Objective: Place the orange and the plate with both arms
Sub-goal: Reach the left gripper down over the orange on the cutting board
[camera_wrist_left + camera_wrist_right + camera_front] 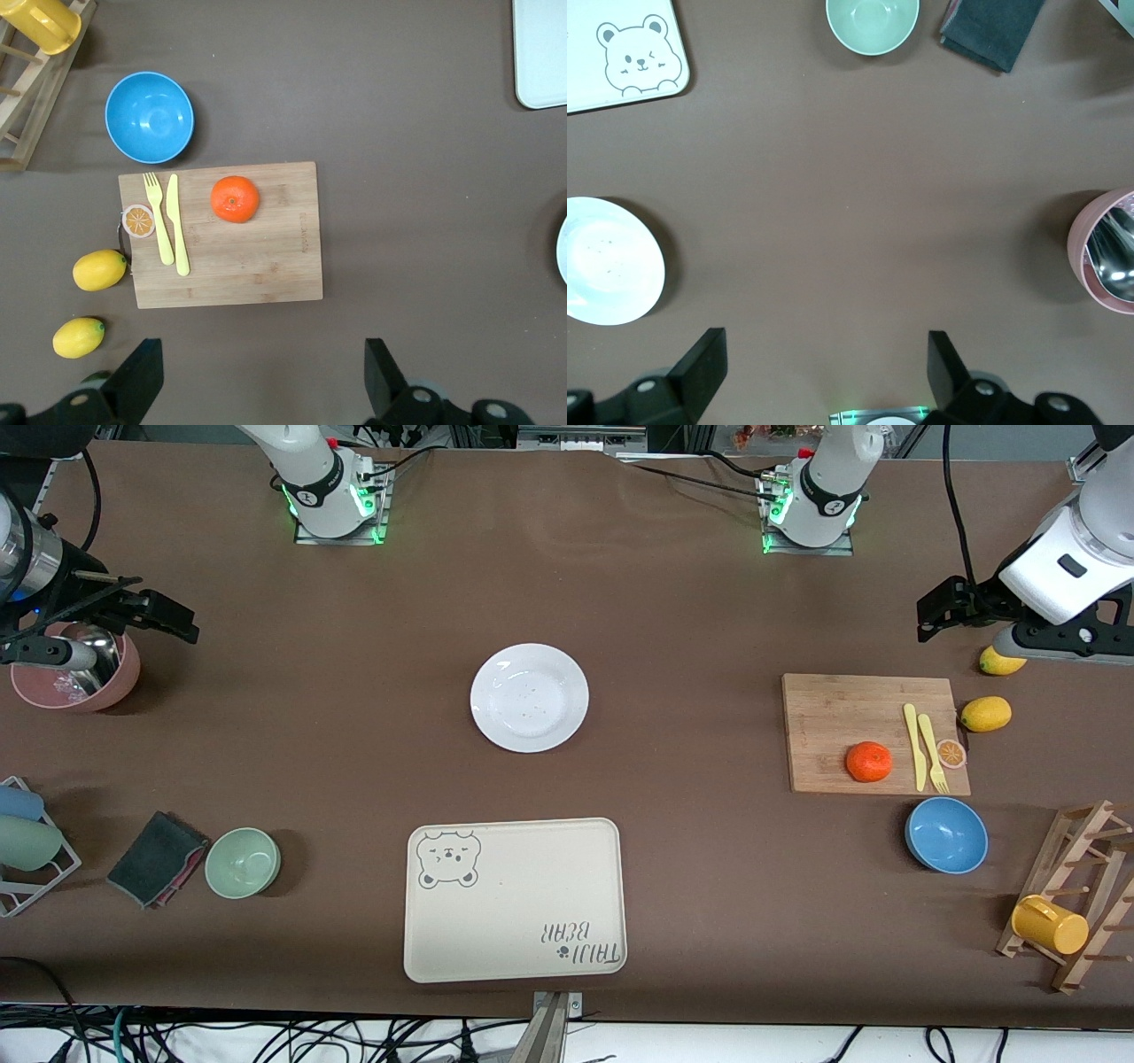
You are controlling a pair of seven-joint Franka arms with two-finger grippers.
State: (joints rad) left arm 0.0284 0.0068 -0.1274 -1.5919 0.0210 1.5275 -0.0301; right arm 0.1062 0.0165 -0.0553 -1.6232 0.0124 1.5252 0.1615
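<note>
The orange point(868, 762) lies on a wooden cutting board point(842, 717) toward the left arm's end of the table; it also shows in the left wrist view point(235, 198). The white plate point(529, 697) sits empty mid-table and shows in the right wrist view point(607, 259). My left gripper point(939, 609) is open and empty, up in the air over bare table just off the board's edge point(263, 359). My right gripper point(173, 618) is open and empty, up in the air beside a pink bowl point(75, 666), over bare table point(824, 350).
The board also holds a yellow knife and fork point(924, 746) and an orange slice point(951, 754). Two lemons point(986, 714) lie beside it, and a blue bowl point(946, 834) stands nearer the camera. A cream bear tray point(532, 886), a green bowl point(243, 862), a dark cloth point(158, 857) and a wooden mug rack point(1076, 895) line the near side.
</note>
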